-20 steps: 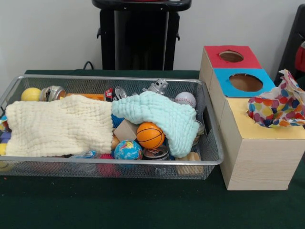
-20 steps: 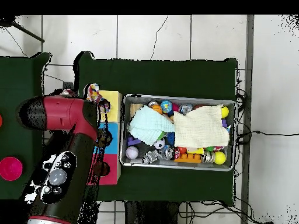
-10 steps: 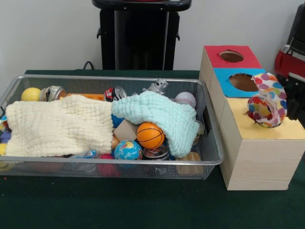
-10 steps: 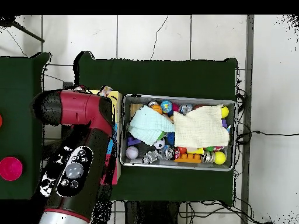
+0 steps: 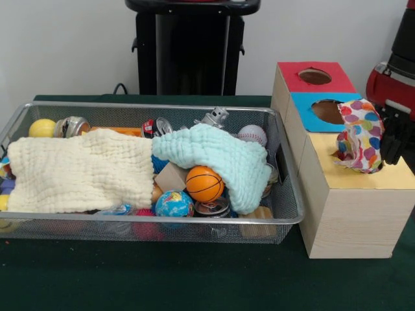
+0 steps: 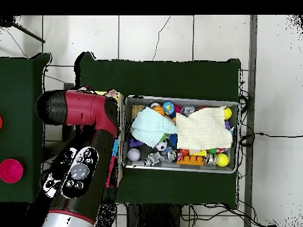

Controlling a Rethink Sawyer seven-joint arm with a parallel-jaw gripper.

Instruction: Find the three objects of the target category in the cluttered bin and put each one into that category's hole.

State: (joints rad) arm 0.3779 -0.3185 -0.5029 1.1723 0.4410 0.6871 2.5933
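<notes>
dark green cloth-covered bench (image 5: 162,278) carries everything. red and black robot arm (image 6: 80,159) lies over the box end in the overhead view and hides most of the box there.

silver wire-mesh bin (image 5: 285,194) sits along the bench's middle, packed. a cream waffle-weave cloth (image 5: 78,172) covers one half, a pale mint waffle-weave cloth (image 5: 220,155) drapes over the other, so much of the contents is hidden.

pale wooden sorting box (image 5: 343,214) stands just beside the bin's end wall. top panels: red with a round hole (image 5: 315,76), blue with a round hole (image 5: 331,111), then yellow (image 5: 337,175). the yellow panel's hole is not visible; the cloth sits over where it would be.

multicoloured polka-dot cloth (image 5: 360,136) stands bunched on the yellow panel, by the blue one. black end effector (image 5: 392,139) is right against it at the picture's edge; whether it is gripping or has let go, cannot tell.

smaller items showing in the bin: orange basketball-pattern ball (image 5: 204,184), blue-green globe ball (image 5: 173,204), white baseball (image 5: 252,135), yellow ball (image 5: 41,127).

risks, as judged: the cloth is bulky and floppy. if released off-centre it may bridge the hole and sit on top, or spill toward the blue hole. a fold could also snag on the end effector when it lifts.
</notes>
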